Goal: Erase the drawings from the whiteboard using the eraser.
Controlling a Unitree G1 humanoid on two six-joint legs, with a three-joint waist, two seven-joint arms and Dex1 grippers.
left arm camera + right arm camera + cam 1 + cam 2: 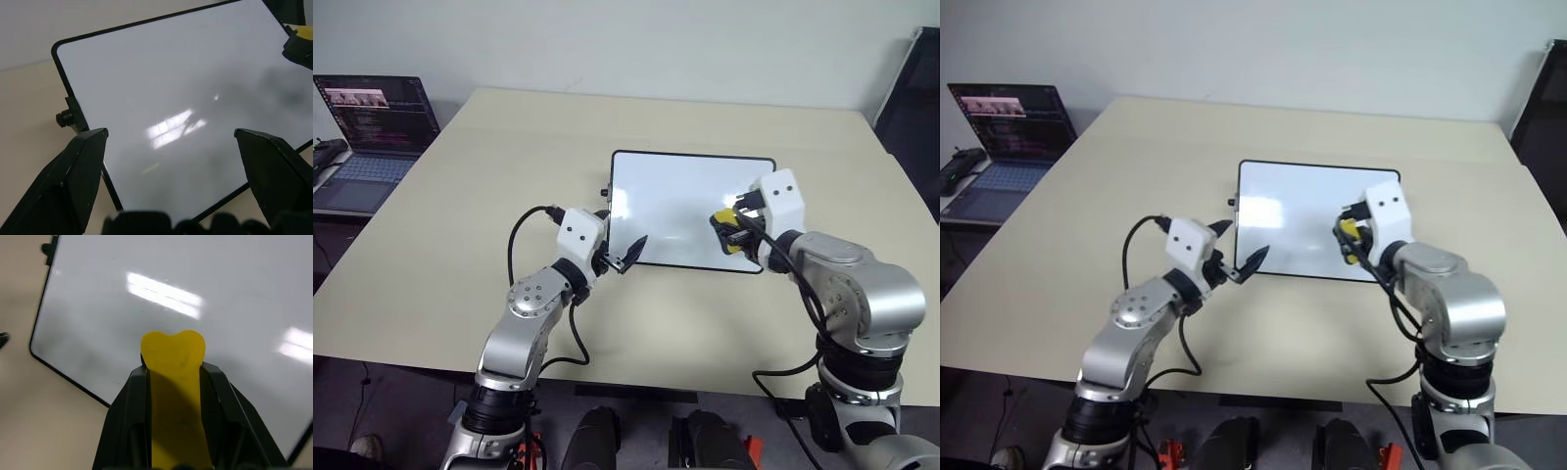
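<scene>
Two fingers (122, 431) seemingly hide most of the eraser (173, 357).

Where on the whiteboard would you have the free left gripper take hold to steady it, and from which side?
Judging by its pose, grip the whiteboard at the near left corner of its thin black frame, coming in level from the left edge. The board stands tilted; only its rim offers purchase, and the open left gripper hovers there while the right gripper holds the eraser.
</scene>
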